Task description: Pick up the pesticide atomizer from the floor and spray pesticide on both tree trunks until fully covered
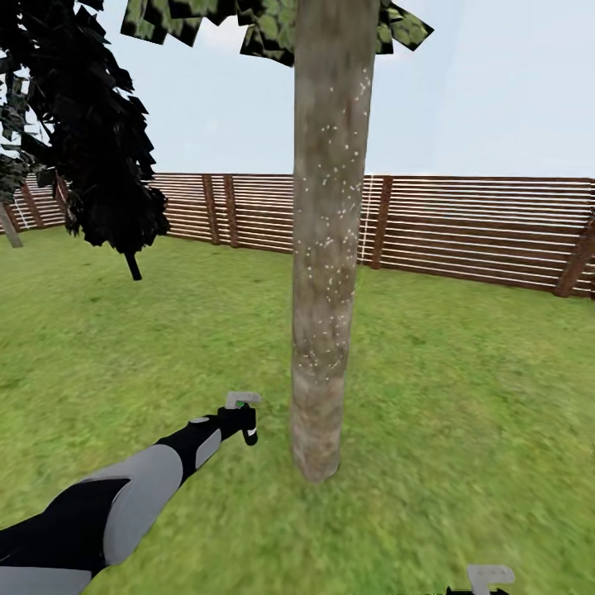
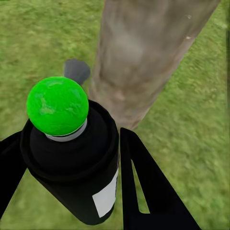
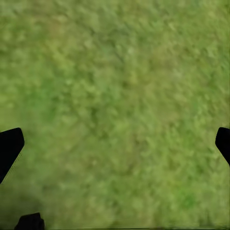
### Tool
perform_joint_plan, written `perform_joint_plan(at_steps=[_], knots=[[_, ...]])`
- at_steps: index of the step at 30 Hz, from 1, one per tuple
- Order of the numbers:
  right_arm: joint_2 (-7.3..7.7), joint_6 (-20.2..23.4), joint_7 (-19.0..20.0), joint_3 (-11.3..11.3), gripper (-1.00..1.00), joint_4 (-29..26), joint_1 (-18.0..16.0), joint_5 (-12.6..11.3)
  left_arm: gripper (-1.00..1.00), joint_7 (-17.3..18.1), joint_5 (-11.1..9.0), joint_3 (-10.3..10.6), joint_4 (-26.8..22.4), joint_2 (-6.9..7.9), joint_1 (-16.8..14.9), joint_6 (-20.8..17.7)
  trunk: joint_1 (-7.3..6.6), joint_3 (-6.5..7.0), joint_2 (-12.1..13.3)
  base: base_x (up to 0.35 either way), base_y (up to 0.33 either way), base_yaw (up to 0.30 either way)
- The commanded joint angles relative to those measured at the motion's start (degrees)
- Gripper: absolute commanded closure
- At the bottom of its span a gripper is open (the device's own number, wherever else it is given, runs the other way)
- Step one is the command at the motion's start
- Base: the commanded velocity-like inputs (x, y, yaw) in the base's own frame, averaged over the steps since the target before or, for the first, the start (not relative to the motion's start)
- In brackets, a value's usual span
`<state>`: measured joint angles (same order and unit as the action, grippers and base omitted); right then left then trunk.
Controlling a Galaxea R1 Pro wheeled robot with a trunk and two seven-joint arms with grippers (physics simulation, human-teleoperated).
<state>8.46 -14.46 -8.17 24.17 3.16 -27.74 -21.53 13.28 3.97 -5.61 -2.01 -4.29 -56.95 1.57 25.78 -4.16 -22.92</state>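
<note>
The left gripper (image 2: pixel 72 158) is clamped around the pesticide atomizer (image 2: pixel 67 148), its green cap up, held low just beside the tree trunk (image 1: pixel 326 248), near its base. White pesticide specks (image 1: pixel 330 215) dot the bark higher up. The right gripper (image 3: pixel 115 143) hangs over the grass lawn (image 3: pixel 115 96), fingers spread wide, holding nothing. A slatted wooden fence (image 1: pixel 463 227) runs behind.

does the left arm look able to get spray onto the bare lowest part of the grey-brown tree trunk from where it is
Probably yes. The left pincer holds the green-topped black atomizer low beside the mottled grey-brown tree trunk, with open grass between them.
</note>
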Motion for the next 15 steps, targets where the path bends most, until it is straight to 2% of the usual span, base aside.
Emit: perform_joint_plan(at_steps=[1, 13, 15], knots=[[-0.01, 0.0, 0.0, 0.0, -1.00, 0.0, 0.0, 0.0, 1.00, 0.0, 0.0, 0.0, 0.0, -0.01, 0.0, 0.0, 0.00, 0.00, 0.0, 0.146, 0.350, -0.285], [-0.02, 0.1, 0.1, 0.0, -1.00, 0.0, 0.4, 0.1, 1.00, 0.0, 0.0, 0.0, 0.0, -0.08, 0.0, 0.1, 0.00, 0.00, 0.0, 0.128, 0.350, -0.298], [-0.02, 0.1, 0.1, 0.0, -1.00, 0.0, 0.4, 0.1, 1.00, 0.0, 0.0, 0.0, 0.0, -0.16, 0.0, 1.0, 0.00, 0.00, 0.0, 0.049, 0.196, -0.138]])
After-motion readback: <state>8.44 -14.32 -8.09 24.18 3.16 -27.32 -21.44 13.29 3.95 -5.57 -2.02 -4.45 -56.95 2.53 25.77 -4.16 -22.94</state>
